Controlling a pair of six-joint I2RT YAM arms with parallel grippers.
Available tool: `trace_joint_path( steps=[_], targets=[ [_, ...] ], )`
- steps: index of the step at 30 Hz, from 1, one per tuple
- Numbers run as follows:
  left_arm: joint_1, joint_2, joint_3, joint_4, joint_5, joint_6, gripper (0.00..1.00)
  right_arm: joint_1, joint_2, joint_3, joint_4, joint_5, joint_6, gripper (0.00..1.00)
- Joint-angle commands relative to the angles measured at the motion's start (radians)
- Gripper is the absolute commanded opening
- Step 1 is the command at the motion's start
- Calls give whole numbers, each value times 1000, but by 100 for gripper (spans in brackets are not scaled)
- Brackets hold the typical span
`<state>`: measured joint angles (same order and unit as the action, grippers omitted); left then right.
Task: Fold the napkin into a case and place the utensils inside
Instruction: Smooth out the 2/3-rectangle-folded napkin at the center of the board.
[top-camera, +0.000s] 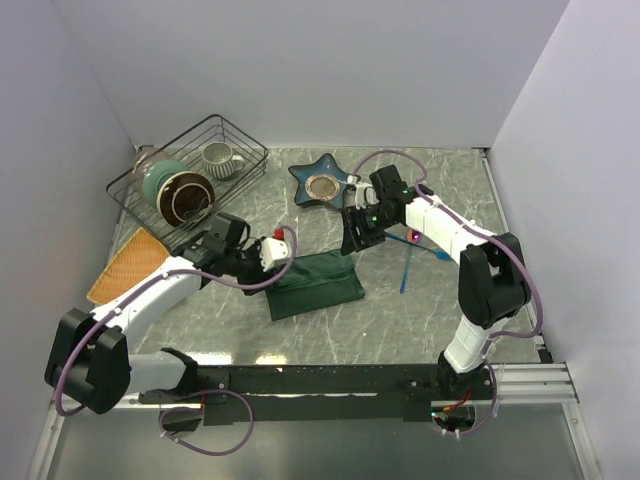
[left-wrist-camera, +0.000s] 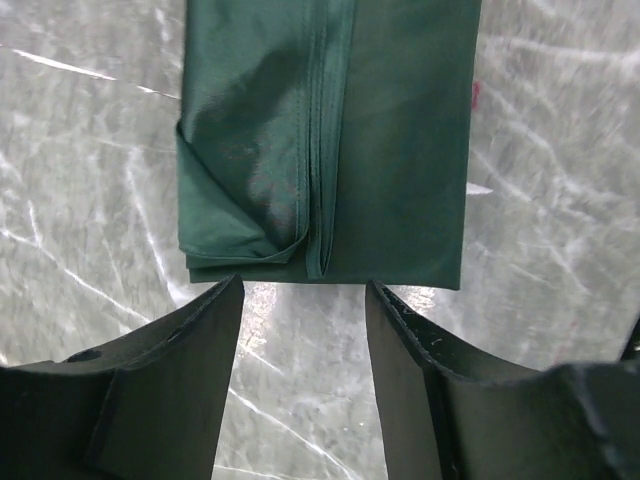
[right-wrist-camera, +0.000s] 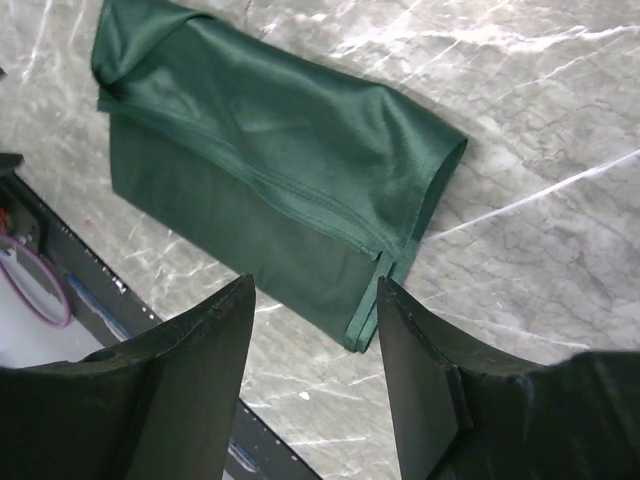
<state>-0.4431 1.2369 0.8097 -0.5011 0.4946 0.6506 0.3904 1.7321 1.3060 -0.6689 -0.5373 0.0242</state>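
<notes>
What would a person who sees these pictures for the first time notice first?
The dark green napkin, folded into a layered rectangle, lies mid-table, with the left gripper and right gripper open at its two short ends. Behind it stand a blue star-shaped dish and, far left, a wire basket of crockery; a blue utensil lies right of the napkin.

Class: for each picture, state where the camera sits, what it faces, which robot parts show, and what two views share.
Top external: above and behind the robot, looking down on the table, left arm, right arm and folded napkin.
Left wrist: on the left arm, looking past the open left claw at the napkin's short edge.
Right wrist: past the open right claw at the napkin's corner.
Shared: both wrist views show the napkin.
</notes>
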Motion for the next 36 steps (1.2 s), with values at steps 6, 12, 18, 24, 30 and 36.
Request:
trace_joint_path(
  steps=[6, 12, 18, 24, 30, 36],
  targets=[
    [-92, 72, -21, 108, -91, 161, 57, 7, 106, 53, 14, 45, 16, 62],
    [-154, 127, -40, 180, -146, 170, 57, 7, 139, 65, -4, 10, 32, 64],
    [-198, 202, 9, 282, -151, 97, 51, -2, 61, 10, -31, -51, 63, 58],
    [-261, 321, 91, 375, -136, 20, 52, -24, -51, -143, 18, -185, 175, 48],
    [-315, 432, 166, 432, -133, 12, 53, -25, -33, -228, 98, -251, 238, 44],
    [-338, 501, 212, 457, -137, 3, 54, -33, 18, -241, 130, -236, 263, 42]
  ],
)
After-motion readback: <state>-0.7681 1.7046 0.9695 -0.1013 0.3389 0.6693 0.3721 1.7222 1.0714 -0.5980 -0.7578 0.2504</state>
